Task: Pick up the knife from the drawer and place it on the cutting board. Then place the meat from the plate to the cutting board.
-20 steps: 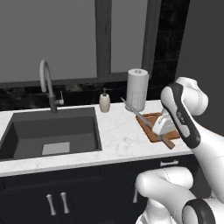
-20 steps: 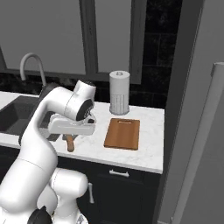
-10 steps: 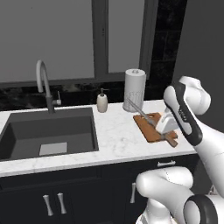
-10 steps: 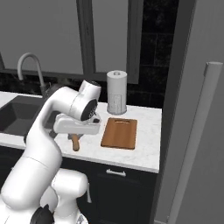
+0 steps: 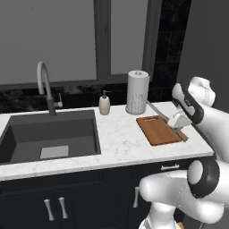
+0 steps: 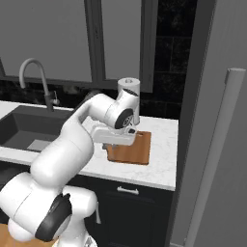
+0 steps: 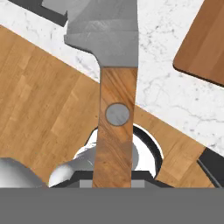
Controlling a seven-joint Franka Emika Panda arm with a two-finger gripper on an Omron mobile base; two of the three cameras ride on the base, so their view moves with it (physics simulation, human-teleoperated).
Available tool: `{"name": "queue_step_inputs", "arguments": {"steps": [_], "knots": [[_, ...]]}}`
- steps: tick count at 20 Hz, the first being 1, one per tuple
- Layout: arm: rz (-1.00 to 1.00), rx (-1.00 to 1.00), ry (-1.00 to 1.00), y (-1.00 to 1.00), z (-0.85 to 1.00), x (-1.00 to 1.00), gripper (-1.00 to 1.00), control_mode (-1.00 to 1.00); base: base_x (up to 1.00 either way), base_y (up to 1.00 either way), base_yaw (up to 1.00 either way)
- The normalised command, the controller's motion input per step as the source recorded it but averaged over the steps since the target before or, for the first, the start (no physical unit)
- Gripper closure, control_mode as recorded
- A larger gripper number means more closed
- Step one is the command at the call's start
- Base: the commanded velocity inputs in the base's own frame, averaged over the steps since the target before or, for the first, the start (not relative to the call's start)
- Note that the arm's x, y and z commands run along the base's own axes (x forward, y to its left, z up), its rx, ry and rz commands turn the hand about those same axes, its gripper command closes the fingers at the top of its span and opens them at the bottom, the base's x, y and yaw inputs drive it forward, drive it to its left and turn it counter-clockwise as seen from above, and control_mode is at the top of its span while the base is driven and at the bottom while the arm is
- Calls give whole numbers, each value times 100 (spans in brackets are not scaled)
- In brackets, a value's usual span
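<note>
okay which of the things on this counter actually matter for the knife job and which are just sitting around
For the job:
- knife, held in the gripper
- cutting board

Just lying about:
- paper towel roll
- soap bottle
- sink
- faucet

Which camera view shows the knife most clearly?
The hand view: the knife appears close up, with its wooden handle, rivet and blade base. In the left base view it is a thin blade by the claw over the cutting board. In the right base view I cannot make it out.
</note>
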Motion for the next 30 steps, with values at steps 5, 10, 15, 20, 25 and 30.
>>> {"name": "queue_step_inputs", "arguments": {"steps": [5,10,15,20,25,30], "knots": [[-10,-2,10,-54,-40,93,100,-100,0,0,0],[-8,-6,9,-35,-54,90,100,-100,0,0,0],[-5,-9,8,-33,-70,76,100,-100,0,0,0],[-6,-4,6,-22,-60,77,100,-100,0,0,0],[-7,0,4,-8,-39,70,100,-100,0,0,0],[-4,0,3,-10,-36,48,100,-100,0,0,0]]}}
